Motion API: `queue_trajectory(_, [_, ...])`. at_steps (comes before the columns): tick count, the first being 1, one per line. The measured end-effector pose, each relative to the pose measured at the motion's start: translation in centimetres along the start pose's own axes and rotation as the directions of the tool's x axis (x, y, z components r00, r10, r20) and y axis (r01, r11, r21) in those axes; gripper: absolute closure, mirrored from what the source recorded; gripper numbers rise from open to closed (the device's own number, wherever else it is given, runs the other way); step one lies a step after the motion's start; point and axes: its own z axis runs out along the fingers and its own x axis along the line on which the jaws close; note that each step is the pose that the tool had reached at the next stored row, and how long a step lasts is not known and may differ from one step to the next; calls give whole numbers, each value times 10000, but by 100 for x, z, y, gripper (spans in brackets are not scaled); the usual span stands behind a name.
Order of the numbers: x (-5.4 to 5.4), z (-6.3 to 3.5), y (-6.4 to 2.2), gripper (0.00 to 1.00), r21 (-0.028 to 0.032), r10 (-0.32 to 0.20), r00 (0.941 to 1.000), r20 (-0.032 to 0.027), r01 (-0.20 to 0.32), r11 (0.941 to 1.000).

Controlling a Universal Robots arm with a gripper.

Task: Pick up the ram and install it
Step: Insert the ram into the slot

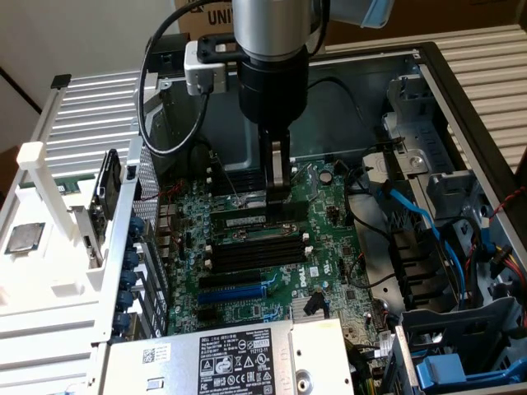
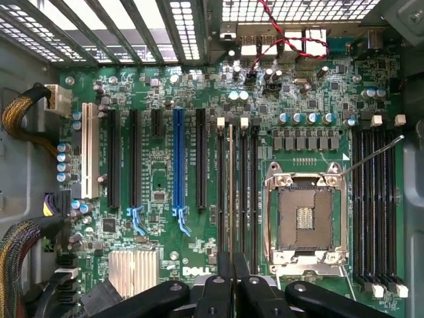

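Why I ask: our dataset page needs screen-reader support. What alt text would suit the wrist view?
The end effector grips the ram, a thin memory stick seen edge-on, lined up along the black memory slots of a green motherboard. An empty processor socket lies beside those slots, and a blue expansion slot on their other side.

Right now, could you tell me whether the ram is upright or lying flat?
Upright on edge: the ram appears as a thin strip among the memory slots.
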Motion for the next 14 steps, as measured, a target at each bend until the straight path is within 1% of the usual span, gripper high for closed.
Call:
queue_trajectory(6, [50,50,-2,88,0,0,10000,-1,0,10000])
queue_trajectory(9, [52,85,3,88,0,0,10000,0,0,10000])
queue_trajectory(11, [49,95,21,88,-1,0,10000,-7,0,10000])
queue_trajectory(14, [37,99,36,88,0,1,10000,-35,-1,10000])
